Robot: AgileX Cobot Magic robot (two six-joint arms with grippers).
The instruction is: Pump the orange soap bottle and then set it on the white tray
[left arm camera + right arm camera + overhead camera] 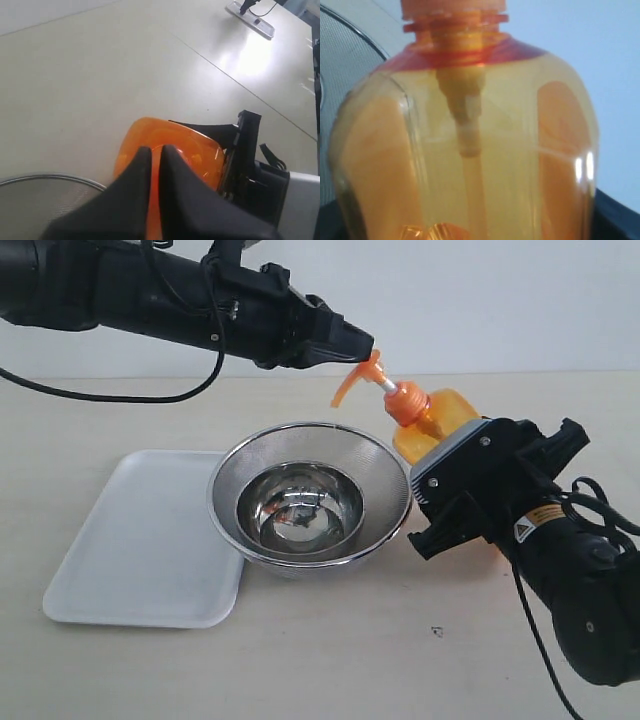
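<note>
Nearest the camera, at the lower right of the exterior view, the right gripper [445, 500] is seen clamped around the body of the orange soap bottle [440, 420], which is held tilted toward the middle of the table [350, 660]; whether its base rests on the surface cannot be told, as it is hidden behind the gripper. In the right wrist view the translucent body and inner tube fill the picture. To the left, the white tray [130, 540] lies bare, touching or just beside a round steel bowl [375, 490] set between tray and bottle. Farther back, the pump head [372, 375] is pictured with its spout over the bowl's far rim, the white stem [388, 386] showing and so judged not pressed down. Reaching in from the upper left, the left gripper [362, 344] is shown with its fingers [132, 175] drawn together, their tips at the top of the pump head. No soap can be made out in the bowl. The pumping step is judged to be in hand, not visibly completed; the placing of the bottle on the tray, well apart from it across the bowl, is left to be done.
</note>
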